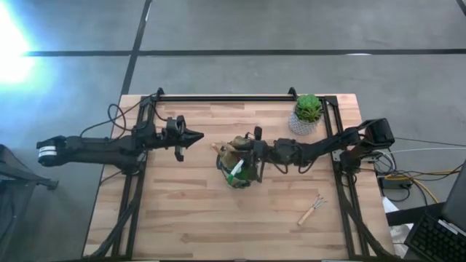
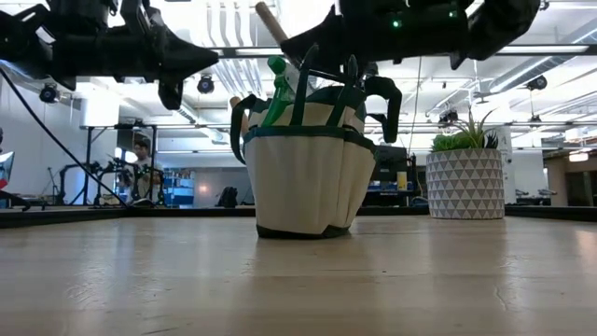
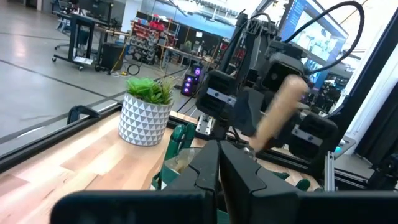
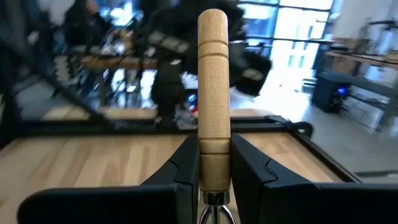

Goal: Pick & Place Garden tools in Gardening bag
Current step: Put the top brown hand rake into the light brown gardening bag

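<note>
Only the high view shows a wooden-handled hand fork lying alone on the tabletop, well apart from the gardening bag and toward the right front corner. The low view alone shows the bag's side: beige fabric with dark green trim, standing upright on the wood, with a green spray bottle and a wooden handle sticking out of its top. The potted plant in a white patterned pot stands behind it to the right.

The right hand is closed on a wooden tool handle, its two dark fingers pressed against the lower end of the handle on either side. In the high view this hand sits right over the bag's opening. The left wrist view shows the same handle tilted above the bag.

The left hand hangs above the tabletop just left of the bag, holding nothing, its fingers drawn nearly together.

Inside the bag, tools crowd the top; the high view shows green and white pieces there, too small to name.
</note>
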Controlling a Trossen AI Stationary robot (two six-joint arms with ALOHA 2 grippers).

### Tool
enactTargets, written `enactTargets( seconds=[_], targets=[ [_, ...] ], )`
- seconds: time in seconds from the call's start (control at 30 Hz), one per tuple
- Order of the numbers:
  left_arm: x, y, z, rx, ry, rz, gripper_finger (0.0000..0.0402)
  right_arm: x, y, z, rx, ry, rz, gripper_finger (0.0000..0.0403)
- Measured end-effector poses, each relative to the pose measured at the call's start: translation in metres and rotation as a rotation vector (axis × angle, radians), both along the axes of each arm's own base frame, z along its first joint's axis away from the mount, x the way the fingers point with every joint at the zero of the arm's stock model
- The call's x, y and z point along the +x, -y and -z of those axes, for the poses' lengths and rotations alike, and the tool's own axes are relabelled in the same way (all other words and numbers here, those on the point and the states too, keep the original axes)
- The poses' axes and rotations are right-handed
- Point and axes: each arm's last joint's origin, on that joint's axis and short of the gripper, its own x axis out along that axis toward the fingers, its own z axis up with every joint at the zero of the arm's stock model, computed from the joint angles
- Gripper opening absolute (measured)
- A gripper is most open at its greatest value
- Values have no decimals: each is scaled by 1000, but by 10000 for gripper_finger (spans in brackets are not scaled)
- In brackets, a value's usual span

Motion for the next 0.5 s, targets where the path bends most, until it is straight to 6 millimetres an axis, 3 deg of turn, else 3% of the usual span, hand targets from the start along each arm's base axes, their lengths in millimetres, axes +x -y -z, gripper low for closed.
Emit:
enactTargets(
  seconds=[0.3, 0.5],
  targets=[
    [0, 0, 1, -2, -4, 2, 16, -10, 2, 0, -101, -167, -87, 47],
    [0, 0, 1, -3, -3, 2, 16, -14, 17, -6, -144, -175, -224, 47]
  ],
)
